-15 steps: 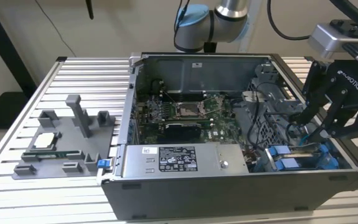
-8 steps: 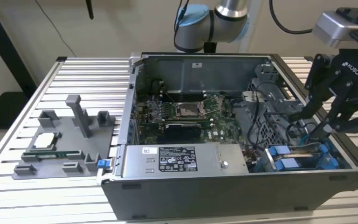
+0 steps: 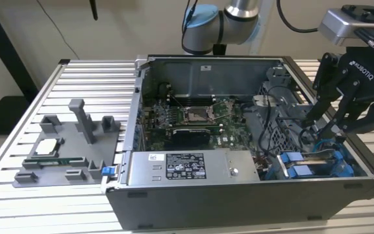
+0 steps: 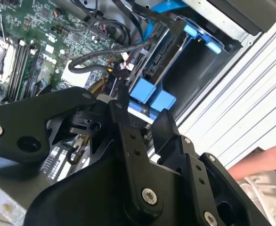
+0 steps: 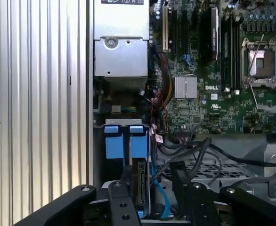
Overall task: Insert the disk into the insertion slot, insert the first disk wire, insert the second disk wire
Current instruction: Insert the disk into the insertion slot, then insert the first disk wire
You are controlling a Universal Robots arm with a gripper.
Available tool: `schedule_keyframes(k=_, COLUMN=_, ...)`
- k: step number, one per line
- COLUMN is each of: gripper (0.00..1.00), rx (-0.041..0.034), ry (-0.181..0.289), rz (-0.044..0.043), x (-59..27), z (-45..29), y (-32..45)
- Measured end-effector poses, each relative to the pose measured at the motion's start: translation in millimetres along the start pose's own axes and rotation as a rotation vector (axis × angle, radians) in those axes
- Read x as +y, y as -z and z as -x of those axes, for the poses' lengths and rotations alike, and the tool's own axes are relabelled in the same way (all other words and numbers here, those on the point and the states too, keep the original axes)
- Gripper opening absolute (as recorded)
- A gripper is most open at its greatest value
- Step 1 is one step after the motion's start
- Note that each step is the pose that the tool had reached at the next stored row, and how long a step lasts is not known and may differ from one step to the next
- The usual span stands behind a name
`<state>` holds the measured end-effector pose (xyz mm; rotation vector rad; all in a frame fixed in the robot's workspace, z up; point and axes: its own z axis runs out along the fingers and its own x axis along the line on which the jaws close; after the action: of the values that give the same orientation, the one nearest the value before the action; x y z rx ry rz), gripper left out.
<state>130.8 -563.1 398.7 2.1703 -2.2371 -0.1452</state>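
The disk (image 5: 140, 181) stands edge-on inside the insertion slot (image 5: 98, 155), the grey drive cage in the case's front corner on the exterior view's right. Its two blue carrier tabs (image 5: 124, 141) (image 4: 152, 96) (image 3: 295, 165) face the power supply. My black gripper (image 3: 320, 129) hangs just above the cage, open. In both wrist views its fingers (image 5: 123, 202) (image 4: 124, 122) straddle the disk's edge without touching it. A blue wire (image 5: 159, 190) and black wires (image 5: 190, 153) run past the disk between the fingers. A small wire connector (image 4: 124, 69) lies just beyond one fingertip.
The open computer case (image 3: 239, 200) sits on a slatted metal table (image 3: 18, 204). Inside are a grey labelled power-supply box (image 3: 187, 165) and the motherboard (image 3: 196, 114). A grey fixture (image 3: 64, 156) with parts lies at the exterior view's left. A person's hand (image 4: 265, 162) is beside the case.
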Motion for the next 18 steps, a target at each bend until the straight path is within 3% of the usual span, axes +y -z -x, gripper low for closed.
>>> schedule_keyframes(k=11, gripper=1.00, rx=-0.0070, ry=0.022, rz=-0.0064, x=0.8, z=5.8, y=-3.0)
schedule_keyframes(k=18, gripper=1.00, rx=-0.0078, ry=0.035, rz=-0.0254, x=1.1, z=6.2, y=-7.0)
